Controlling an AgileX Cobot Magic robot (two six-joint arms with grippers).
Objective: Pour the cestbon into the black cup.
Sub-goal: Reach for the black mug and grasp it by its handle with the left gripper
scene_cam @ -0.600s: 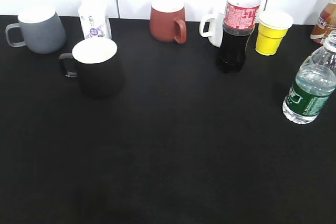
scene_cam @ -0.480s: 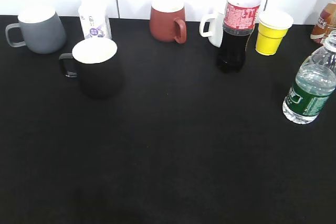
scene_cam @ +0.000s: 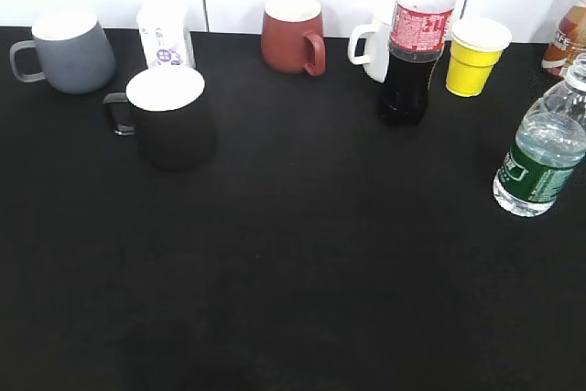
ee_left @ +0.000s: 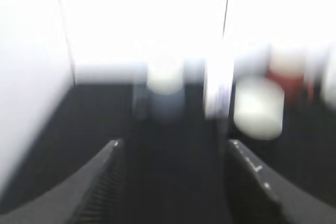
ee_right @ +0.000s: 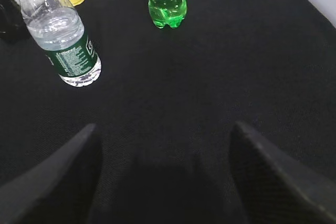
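My right gripper (ee_right: 164, 174) gapes wide and empty, nearer arm to the upright clear green-labelled plastic water bottle (ee_right: 59, 38), ahead-right of me.

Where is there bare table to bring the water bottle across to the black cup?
The black table is bare in front, between the black cup and the cestbon. The back row is crowded: grey mug, reddish-brown mug, cola bottle, yellow cup.
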